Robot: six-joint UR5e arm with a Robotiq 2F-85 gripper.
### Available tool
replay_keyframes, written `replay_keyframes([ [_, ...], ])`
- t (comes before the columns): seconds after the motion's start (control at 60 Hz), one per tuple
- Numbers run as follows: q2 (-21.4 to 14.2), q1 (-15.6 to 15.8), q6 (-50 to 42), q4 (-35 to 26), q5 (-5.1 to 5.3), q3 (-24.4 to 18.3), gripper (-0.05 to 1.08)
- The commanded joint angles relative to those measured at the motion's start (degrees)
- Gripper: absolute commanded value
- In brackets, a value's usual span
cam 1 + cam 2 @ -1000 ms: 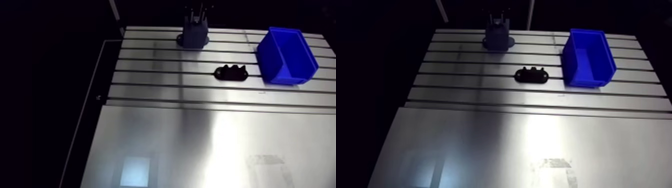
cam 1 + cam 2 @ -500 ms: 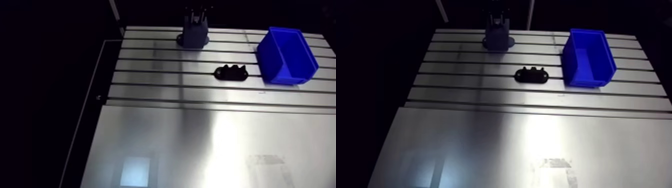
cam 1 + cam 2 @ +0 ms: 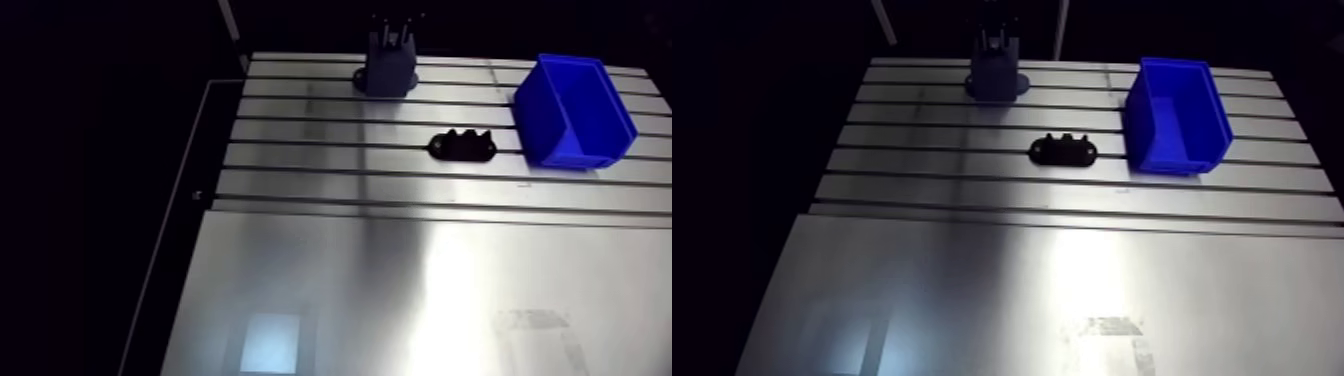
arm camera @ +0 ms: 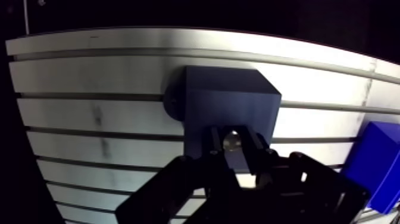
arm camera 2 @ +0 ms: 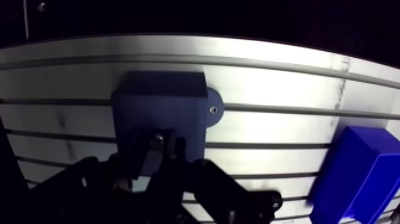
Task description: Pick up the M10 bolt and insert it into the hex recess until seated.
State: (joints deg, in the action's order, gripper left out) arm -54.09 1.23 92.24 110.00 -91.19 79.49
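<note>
A faint grey mark (image 3: 1109, 326) on the smooth front sheet of the surface (image 3: 400, 260) is the only candidate for print, and it is too blurred to read.

There is one of each thing: one dark grey-blue block (image 4: 229, 101), one low black bracket (image 3: 462, 146), one blue bin (image 3: 575, 108) and one bolt (image 4: 232, 141). The block stands at the far edge of the slotted part of the surface. It has a rounded foot at its base held by one small screw (image 5: 212, 109) (clearest in the wrist view). The bracket lies near the middle of the slotted area, between the block and the bin but touching neither. The bin sits open-topped toward the right side, well apart from the block.

The end effector (image 4: 233, 134) is open around the bolt. Its two dark fingers (image 4: 215, 146) are slightly apart, with the shiny metal piece between their tips. In the wrist view, fingers and bolt lie directly over the block, covering part of its face. Whether the bolt touches the block cannot be told from here, and the opening it would enter is hidden behind the fingers. In the arm view the fingers show only as thin dark prongs just above the block's top.
</note>
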Motion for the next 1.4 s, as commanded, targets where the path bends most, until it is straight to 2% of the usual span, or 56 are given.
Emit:
replay_keyframes([
  [0.017,0.0,0.0,0.0,0.0,0.00,0.0,0.67],
  [1.4,-0.1,0.1,2.2,-0.1,0.09,-0.1,0.72],
])
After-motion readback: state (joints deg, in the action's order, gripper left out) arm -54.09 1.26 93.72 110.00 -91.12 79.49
